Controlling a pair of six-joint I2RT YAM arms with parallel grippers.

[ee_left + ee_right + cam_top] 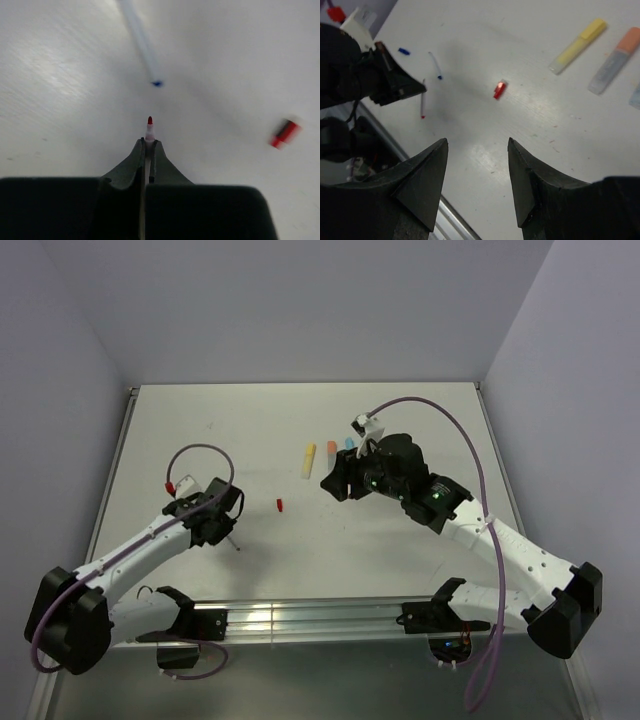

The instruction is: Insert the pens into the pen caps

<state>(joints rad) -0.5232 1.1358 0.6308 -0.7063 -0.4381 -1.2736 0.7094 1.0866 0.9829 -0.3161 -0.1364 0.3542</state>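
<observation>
My left gripper (149,142) is shut on the thin white red-tipped pen (149,129), whose tip sticks out past the fingertips, above the table. The red cap (284,134) lies to its right, apart from it; it also shows in the top view (280,505). The thin dark-blue-tipped pen (142,45) lies ahead on the table. My right gripper (477,145) is open and empty above the table, with the red cap (499,89) ahead of it. The yellow marker (578,45), orange marker (615,60) and the edge of a light-blue one (636,97) lie capped at the right.
A tiny dark-blue cap (404,51) lies near the dark-blue-tipped pen (435,65), beside my left gripper (395,82). The three markers lie in a row mid-table in the top view (309,460). A metal rail (300,618) runs along the table's near edge.
</observation>
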